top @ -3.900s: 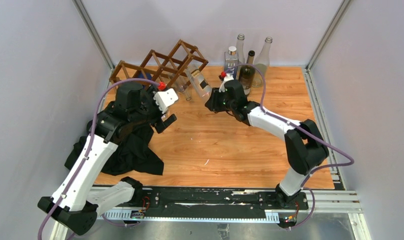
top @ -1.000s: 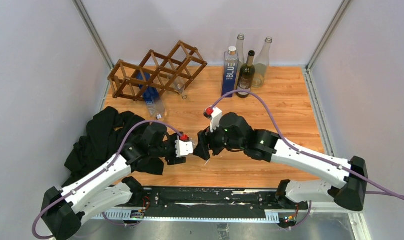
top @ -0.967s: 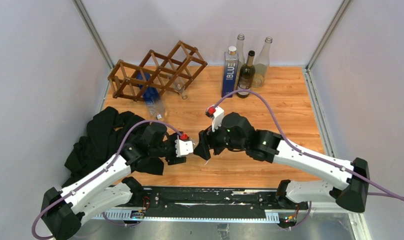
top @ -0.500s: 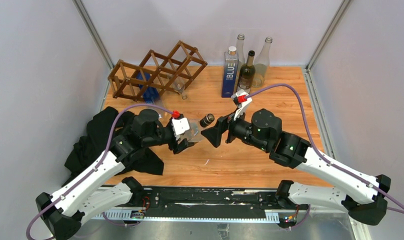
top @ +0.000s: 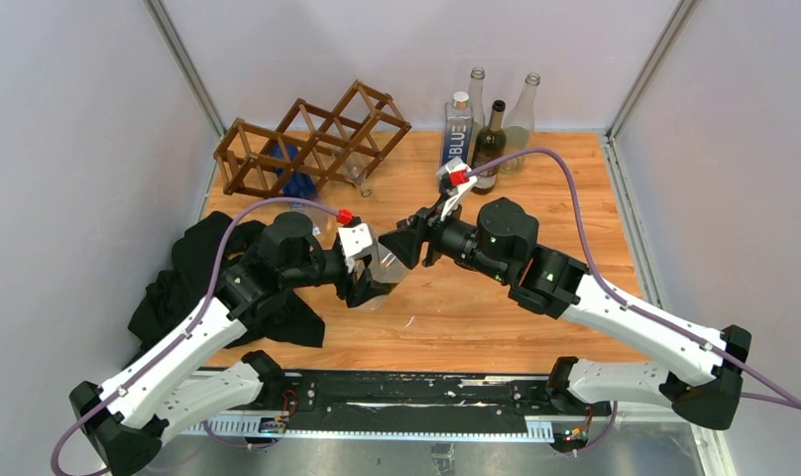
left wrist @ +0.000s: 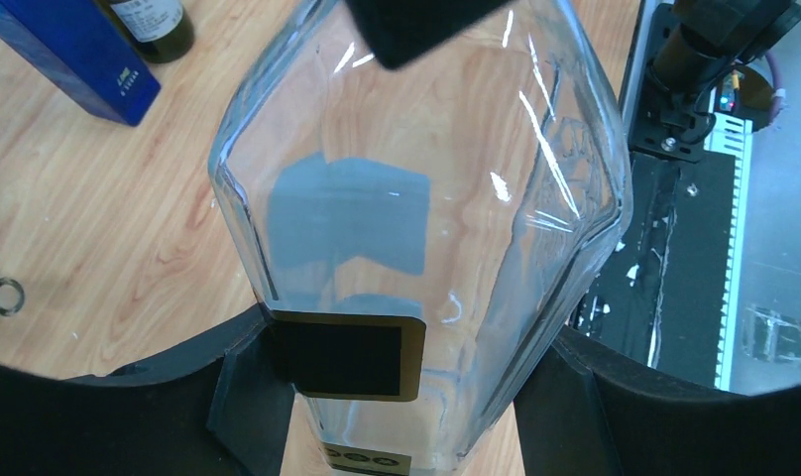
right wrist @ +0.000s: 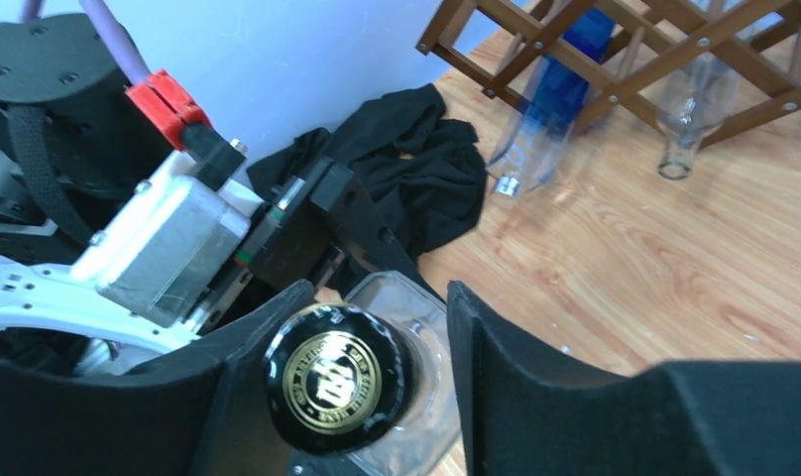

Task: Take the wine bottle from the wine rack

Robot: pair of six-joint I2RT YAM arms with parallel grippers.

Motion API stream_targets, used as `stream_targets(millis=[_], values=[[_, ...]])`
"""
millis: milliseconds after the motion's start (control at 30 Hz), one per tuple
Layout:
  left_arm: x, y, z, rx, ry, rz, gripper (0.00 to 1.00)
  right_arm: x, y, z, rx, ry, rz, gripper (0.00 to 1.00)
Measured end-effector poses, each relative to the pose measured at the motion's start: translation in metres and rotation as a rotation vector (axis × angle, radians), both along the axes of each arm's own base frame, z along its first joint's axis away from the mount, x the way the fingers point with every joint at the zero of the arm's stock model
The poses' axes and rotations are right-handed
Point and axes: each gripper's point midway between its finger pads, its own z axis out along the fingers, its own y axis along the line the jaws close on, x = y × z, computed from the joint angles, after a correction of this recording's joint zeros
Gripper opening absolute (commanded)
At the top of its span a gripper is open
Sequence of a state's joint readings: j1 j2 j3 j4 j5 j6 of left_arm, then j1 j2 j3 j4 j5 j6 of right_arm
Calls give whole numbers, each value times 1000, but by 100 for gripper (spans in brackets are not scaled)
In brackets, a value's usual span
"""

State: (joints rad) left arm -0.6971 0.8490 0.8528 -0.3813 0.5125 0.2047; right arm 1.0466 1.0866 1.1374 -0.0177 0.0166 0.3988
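Observation:
A clear glass wine bottle (top: 385, 266) with a black and gold cap (right wrist: 337, 377) hangs over the table's middle, away from the wine rack (top: 312, 139). My left gripper (top: 369, 286) is shut on its lower body, with the black fingers pressed against both glass sides (left wrist: 416, 198). My right gripper (top: 406, 248) reaches in from the right with its jaws around the cap. In the right wrist view, the right gripper (right wrist: 377, 342) has its left finger against the cap, and a narrow gap shows on the other side. The brown lattice wine rack (right wrist: 615, 59) stands at the back left.
A blue bottle (top: 295, 177) and a clear bottle (top: 355, 177) sit in the rack, necks toward the table. Several bottles stand at the back, among them a blue one (top: 457, 134) and a dark one (top: 489, 144). A black cloth (top: 193, 283) lies at the left.
My left gripper has carried the bottle toward the table's middle. My right gripper opened wide, moved left over the cap, and its jaws have narrowed around it.

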Motion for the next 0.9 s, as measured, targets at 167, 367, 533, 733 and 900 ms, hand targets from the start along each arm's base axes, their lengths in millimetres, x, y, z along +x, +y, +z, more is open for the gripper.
stream_targets(millis=[167,367,533,733,900], values=[[-5,1,-4,-3,58,6,26,5,6,-4,-17,-17,8,1],[7,2,-1,17,69,72,100,15,1,-15,-54,8,-5,0],[24,1,12,56,103,132,100,45,-27,-54,-211,75,-94,0],[53,28,0,108,237,257,100,92,-77,-64,-325,82,-253,0],[90,49,7,153,304,361,100,142,-134,-64,-369,81,-450,0]])
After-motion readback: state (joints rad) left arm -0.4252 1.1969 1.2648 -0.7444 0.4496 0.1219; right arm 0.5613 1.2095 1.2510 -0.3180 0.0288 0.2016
